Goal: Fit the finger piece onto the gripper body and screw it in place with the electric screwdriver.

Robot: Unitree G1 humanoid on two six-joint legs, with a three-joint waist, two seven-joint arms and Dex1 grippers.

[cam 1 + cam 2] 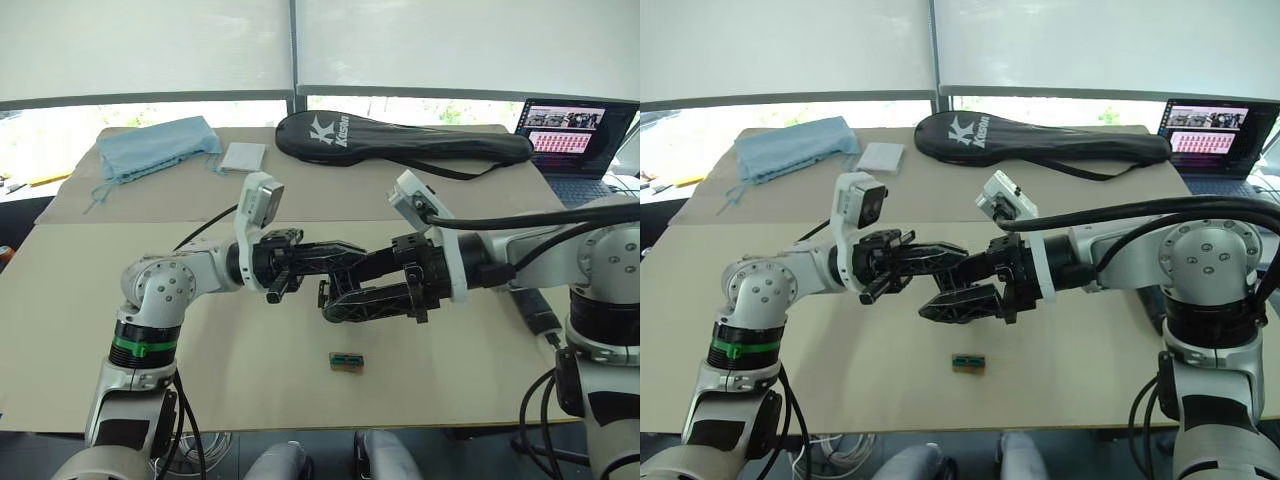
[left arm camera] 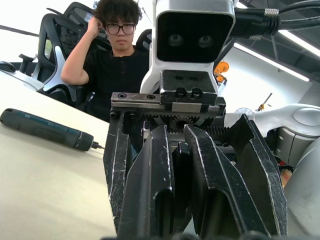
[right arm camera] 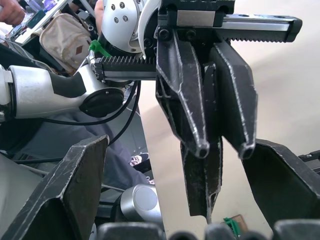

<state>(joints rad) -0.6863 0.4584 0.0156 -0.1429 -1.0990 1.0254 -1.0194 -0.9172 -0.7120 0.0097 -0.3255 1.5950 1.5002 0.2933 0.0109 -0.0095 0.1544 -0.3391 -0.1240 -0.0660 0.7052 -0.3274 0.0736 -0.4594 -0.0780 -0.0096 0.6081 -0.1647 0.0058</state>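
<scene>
Grippers meet above the middle of the tan table [image 1: 200, 370]. The left gripper [image 3: 223, 150] has its two black fingers [image 3: 186, 95] pressed together on the small black tapered plastic finger piece [image 3: 200, 185], whose pointed tip sticks out past the fingertips. The right gripper [image 1: 945, 288] faces it with its jaws spread wide, straddling the left gripper's fingertips; whether they touch is unclear. The thick dark-teal-and-black cylindrical electric screwdriver [image 2: 45, 129] lies flat on the table, well apart from both grippers, its thin bit free. A small green-and-brown block [image 1: 346, 362] sits on the table below the grippers. A long black racket bag [image 1: 400, 140], a blue cloth [image 1: 155, 145] and an open laptop [image 1: 575, 130] lie along the far edge.
</scene>
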